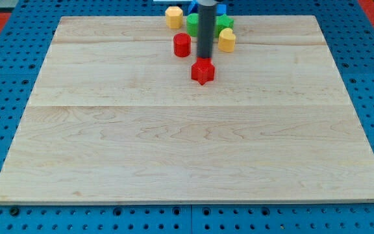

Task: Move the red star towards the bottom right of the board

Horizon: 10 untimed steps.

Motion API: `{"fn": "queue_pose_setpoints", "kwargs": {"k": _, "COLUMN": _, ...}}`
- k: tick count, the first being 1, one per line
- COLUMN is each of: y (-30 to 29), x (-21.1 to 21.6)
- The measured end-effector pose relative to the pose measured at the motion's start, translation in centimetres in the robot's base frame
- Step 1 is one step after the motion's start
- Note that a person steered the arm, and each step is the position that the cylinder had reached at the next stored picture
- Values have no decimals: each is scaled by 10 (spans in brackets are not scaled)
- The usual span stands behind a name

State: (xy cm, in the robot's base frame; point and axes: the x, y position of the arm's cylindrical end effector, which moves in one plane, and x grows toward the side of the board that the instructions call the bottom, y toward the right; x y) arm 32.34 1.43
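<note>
Red star (202,71) sits upper-centre on the surface (187,156), touching my tip (204,58) just above it. No claw fitted, nothing grasped. Goal lies far down-right; push must angle rightward.

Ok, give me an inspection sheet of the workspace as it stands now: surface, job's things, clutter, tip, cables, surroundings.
Surface: pale wooden board, bare except for blocks near the view's top edge.
Job's things: red star, upper middle of the board, set apart below the cluster and far from the bottom right.
Clutter: red cylinder up-left of the star; yellow block up-right; second yellow block, green block and another green block at the top edge; a blue block mostly hidden behind the rod.
Tip: my tip sits just above the star, at or near its top edge.
Cables: nothing seen.
Surroundings: blue perforated table; red patches in the top corners.
</note>
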Motion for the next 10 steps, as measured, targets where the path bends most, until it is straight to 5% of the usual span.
{"fn": "queue_pose_setpoints", "kwargs": {"k": 2, "y": 1, "x": 83}}
{"fn": "queue_pose_setpoints", "kwargs": {"k": 4, "y": 77, "x": 170}}
{"fn": "queue_pose_setpoints", "kwargs": {"k": 5, "y": 12, "x": 170}}
{"fn": "queue_pose_setpoints", "kwargs": {"k": 6, "y": 15, "x": 198}}
{"fn": "queue_pose_setpoints", "kwargs": {"k": 8, "y": 109, "x": 215}}
{"fn": "queue_pose_setpoints", "kwargs": {"k": 9, "y": 88, "x": 174}}
{"fn": "queue_pose_setpoints", "kwargs": {"k": 10, "y": -25, "x": 156}}
